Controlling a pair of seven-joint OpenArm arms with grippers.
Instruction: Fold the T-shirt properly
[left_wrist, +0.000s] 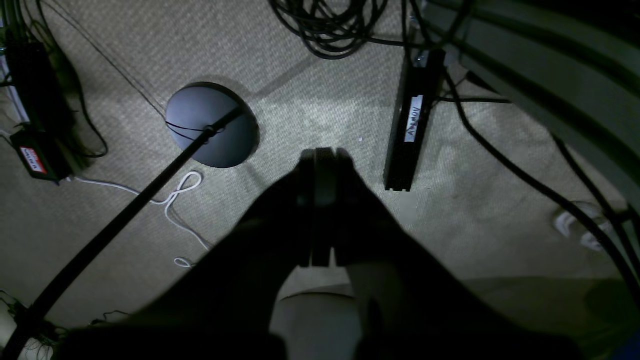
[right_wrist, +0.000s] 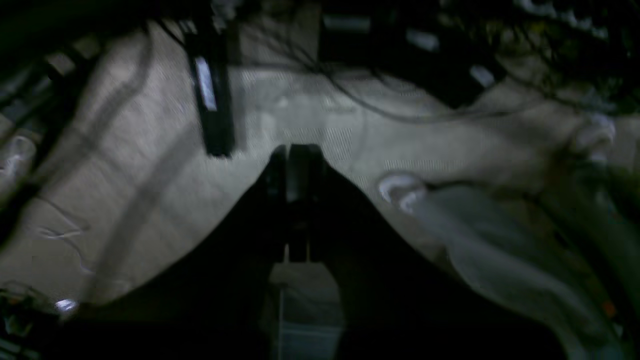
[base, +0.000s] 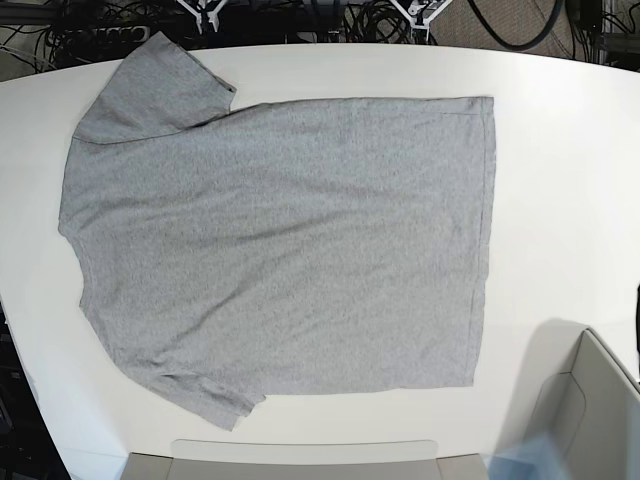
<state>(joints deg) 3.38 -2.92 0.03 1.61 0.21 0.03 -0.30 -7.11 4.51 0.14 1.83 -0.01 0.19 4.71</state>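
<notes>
The T-shirt (base: 280, 240) lies spread flat on the white table (base: 560, 180), plain grey side up, with its collar end toward the left of the base view and its straight hem toward the right. One sleeve points to the table's far edge, the other to the near edge. No arm reaches over the table in that view.

The left gripper (left_wrist: 322, 152) has its fingers pressed together with nothing between them; it hangs over beige carpet (left_wrist: 310, 100), near a round dark stand base (left_wrist: 210, 125) and a black power strip (left_wrist: 412, 125) (loose cables trail all around). The right gripper (right_wrist: 295, 150) also has its fingers together and empty. Its picture is blurred, so what lies on the floor beneath it is probably the same carpet.
</notes>
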